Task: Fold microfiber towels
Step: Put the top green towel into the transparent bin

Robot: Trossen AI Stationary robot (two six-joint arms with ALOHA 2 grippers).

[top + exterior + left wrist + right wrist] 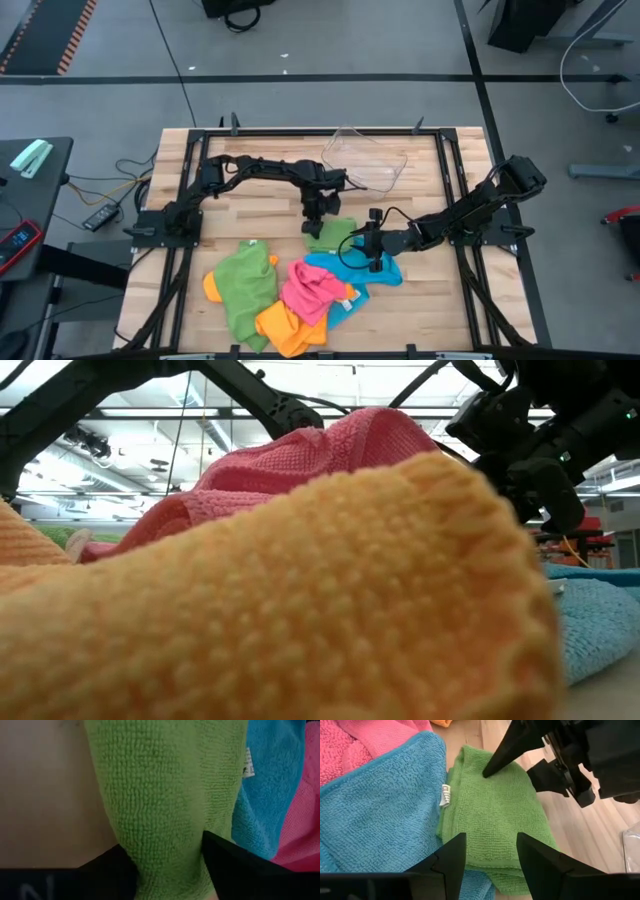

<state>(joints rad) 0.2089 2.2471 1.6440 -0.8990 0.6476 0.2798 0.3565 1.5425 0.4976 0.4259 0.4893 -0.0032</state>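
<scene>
left wrist view fills with the folded green towel (165, 805), nap thick and looped, running down between the left gripper (167, 865) fingers (227, 862); jaws apart, straddling the cloth, no visible pinch on it. high view puts same towel (330, 236) at frame centre on the wooden table (250, 205), just below the clear plastic tray (365, 158) sitting upper centre. left gripper (318, 212) hangs right at towel's upper edge. right gripper (374, 247) sits centre right, over the sky blue towel (375, 272), facing the green one; right wrist view shows its jaws apart with nothing between, green towel (495, 815) ahead, blue towel (385, 815) at left with a small white tag (445, 795) at the seam.

rest of pile lower centre in high view: second green towel (245, 290), pink towel (312, 288), orange towel (285, 328), all crumpled and overlapping. low view blocked in its lower part mostly by orange (260, 600) and pink (300, 460) cloth up close.

handling guess: light, limp, no stiffness, sags and drapes when lifted; grippy nap, unlikely to slip, not fragile. likely clings to neighbours, so risk of dragging blue along. best hold looks like a corner or hemmed edge, pinched shallow, one layer only; folded edge nearest left gripper seems easiest to take.
</scene>
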